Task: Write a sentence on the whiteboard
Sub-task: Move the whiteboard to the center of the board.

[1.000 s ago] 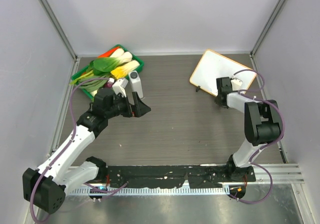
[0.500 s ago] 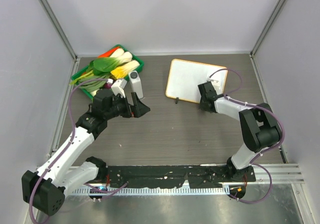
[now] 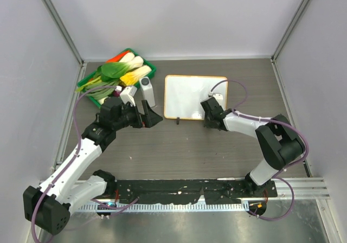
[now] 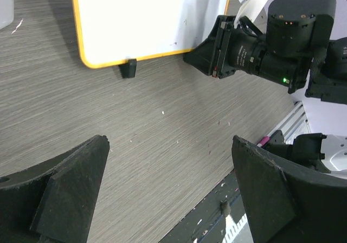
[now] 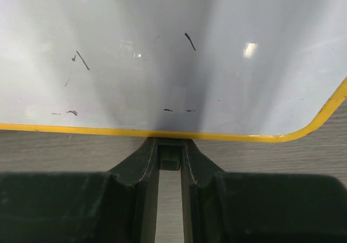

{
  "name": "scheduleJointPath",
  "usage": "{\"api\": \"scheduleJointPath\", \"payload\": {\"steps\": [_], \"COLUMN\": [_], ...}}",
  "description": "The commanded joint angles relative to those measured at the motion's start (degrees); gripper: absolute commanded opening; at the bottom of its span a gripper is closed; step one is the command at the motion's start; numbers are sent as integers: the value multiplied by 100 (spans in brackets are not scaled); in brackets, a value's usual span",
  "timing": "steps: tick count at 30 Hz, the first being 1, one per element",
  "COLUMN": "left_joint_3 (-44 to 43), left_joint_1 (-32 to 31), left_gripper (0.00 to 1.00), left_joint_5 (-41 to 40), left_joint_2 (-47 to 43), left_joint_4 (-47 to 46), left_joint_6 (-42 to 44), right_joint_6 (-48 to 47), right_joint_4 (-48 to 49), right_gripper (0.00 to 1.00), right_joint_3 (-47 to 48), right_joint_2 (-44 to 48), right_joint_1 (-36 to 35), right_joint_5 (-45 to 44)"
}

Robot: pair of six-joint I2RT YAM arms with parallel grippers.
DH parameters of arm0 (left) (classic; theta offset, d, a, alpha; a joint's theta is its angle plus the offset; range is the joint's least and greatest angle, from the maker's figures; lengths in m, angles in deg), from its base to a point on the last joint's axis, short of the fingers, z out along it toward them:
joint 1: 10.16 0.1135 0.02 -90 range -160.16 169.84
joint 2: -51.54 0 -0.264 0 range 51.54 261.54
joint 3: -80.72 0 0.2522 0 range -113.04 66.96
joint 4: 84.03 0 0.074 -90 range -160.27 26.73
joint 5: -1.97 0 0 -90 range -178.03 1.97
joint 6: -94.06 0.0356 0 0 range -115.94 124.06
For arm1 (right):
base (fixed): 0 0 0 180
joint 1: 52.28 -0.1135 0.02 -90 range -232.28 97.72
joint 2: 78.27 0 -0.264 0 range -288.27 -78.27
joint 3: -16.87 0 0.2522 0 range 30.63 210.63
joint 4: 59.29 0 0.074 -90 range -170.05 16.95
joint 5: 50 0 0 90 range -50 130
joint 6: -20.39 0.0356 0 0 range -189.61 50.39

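Observation:
The whiteboard (image 3: 192, 95) lies flat mid-table, white with a thin orange frame; it also fills the right wrist view (image 5: 173, 53) and shows in the left wrist view (image 4: 146, 15). My right gripper (image 3: 209, 113) (image 5: 171, 152) is shut on the board's black clip foot (image 5: 171, 157) at the near edge. The second clip foot (image 3: 178, 121) (image 4: 128, 68) is free. The sentence is not in view; the board's face carries only a few small dark marks. My left gripper (image 3: 152, 115) (image 4: 168, 142) hangs open above bare table, left of the board, holding nothing.
A green tray (image 3: 89, 82) of toy vegetables sits at the back left. A small white bottle-like object (image 3: 147, 91) stands between the tray and the board. The black base rail (image 3: 179, 189) runs along the near edge. Grey walls close in both sides.
My right gripper has dragged the whiteboard from the back right corner leftward to mid-table, turning it square to the table edge. The left arm has stayed put.

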Motion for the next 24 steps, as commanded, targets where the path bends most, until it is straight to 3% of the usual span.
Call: {"api": "scheduleJointPath", "payload": {"steps": [1,14,16,19,21,24], "left_joint_3": [72,143,152,152,152,152], "left_joint_1": [26,17,17,26,17,26], "left_gripper": [100,100,100,100,100,100], "left_joint_5": [-10,-27,-36,-19,-27,-36], "left_joint_2": [-96,-105,-113,-148,-166,-201], "left_joint_4": [-189,-215,-215,-215,-198,-189], "left_joint_6": [-43,-87,-96,-87,-96,-87], "right_joint_6": [87,324,316,307,324,342], "right_joint_4": [-201,-333,-341,-429,-508,-692], "right_gripper": [1,5,17,53,67,81], "right_joint_3": [-96,-589,-606,-580,-562,-519], "right_joint_2": [222,301,477,862,1153,1644], "right_joint_1": [-379,-837,-855,-863,-846,-855], "right_joint_5": [243,242,260,286,260,190]}}
